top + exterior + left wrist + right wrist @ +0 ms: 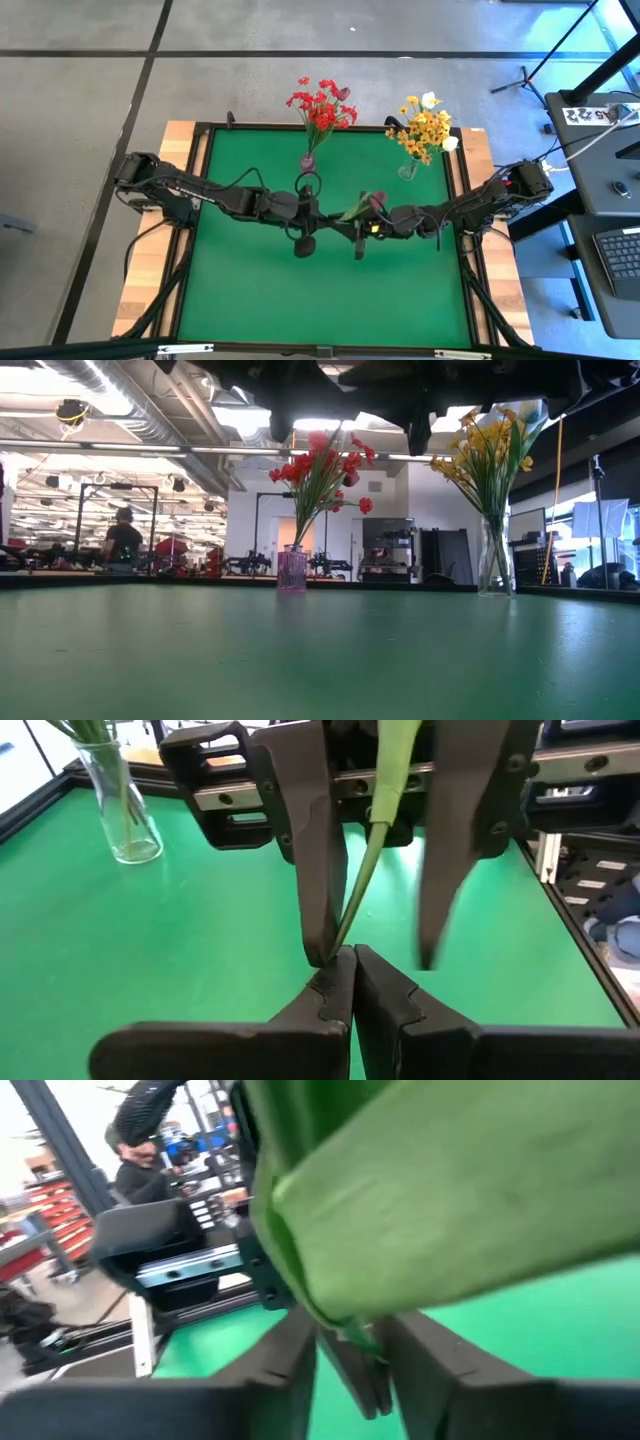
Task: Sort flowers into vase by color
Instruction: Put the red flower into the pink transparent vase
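Note:
A flower with a dark red bud point(376, 200) and a thin green stem point(378, 815) hangs in mid-air over the middle of the green table point(250, 290). My left gripper point(348, 958) is shut on the stem's lower end. My right gripper point(362, 222) faces it from the table's right and is open. Its fingers point(312, 850) stand on either side of the stem. A green leaf point(450, 1190) fills most of the right wrist view. Red flowers stand in a pink vase point(308, 160), and yellow and white ones in a clear vase point(408, 170). My left gripper pinches the stem's lower end point(340, 948) between its two fingertips. It comes from the table's left, slanting a little down. The stem rises away from the fingers toward the right gripper, clear of the table. Whether a finger of my right gripper touches the stem, I cannot tell.
Both vases stand near the table's far edge, the pink one point(291, 570) left of the clear one point(495, 560). Bare green table lies on the near side of the arms. A person point(122, 540) is in the room beyond the table.

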You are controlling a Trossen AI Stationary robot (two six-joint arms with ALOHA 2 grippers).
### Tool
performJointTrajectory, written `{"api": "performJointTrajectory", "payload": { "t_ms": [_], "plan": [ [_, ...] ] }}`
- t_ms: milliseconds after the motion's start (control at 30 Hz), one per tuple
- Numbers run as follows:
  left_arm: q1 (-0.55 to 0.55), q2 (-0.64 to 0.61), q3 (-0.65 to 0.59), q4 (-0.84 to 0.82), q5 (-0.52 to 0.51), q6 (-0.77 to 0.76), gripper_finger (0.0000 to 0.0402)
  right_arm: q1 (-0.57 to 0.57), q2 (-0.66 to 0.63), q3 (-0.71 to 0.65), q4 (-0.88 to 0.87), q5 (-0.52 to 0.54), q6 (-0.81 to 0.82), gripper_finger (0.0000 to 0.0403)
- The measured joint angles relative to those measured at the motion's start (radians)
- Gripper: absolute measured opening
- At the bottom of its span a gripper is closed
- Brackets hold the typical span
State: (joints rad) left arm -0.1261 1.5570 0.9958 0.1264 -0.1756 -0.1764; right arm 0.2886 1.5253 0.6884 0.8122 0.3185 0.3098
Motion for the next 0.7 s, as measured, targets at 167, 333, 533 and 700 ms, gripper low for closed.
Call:
{"api": "performJointTrajectory", "payload": {
  "t_ms": [167, 333, 533, 700],
  "plan": [
    [0.012, 0.0, -0.001, -0.003, 0.004, 0.0, 0.0, 0.0, -0.01, 0.0, -0.011, -0.041, 0.007, 0.0187],
    [0.021, -0.037, -0.003, -0.031, -0.023, 0.003, 0.0, 0.003, -0.067, 0.002, -0.079, -0.088, 0.024, 0.024],
    [0.025, -0.069, 0.0, -0.049, -0.079, -0.005, 0.0, 0.005, -0.139, 0.0, -0.164, -0.109, 0.03, 0.026],
    [0.031, -0.075, 0.0, -0.047, -0.058, -0.014, 0.0, 0.003, -0.173, 0.0, -0.22, -0.068, 0.028, 0.0261]
  ]
}}
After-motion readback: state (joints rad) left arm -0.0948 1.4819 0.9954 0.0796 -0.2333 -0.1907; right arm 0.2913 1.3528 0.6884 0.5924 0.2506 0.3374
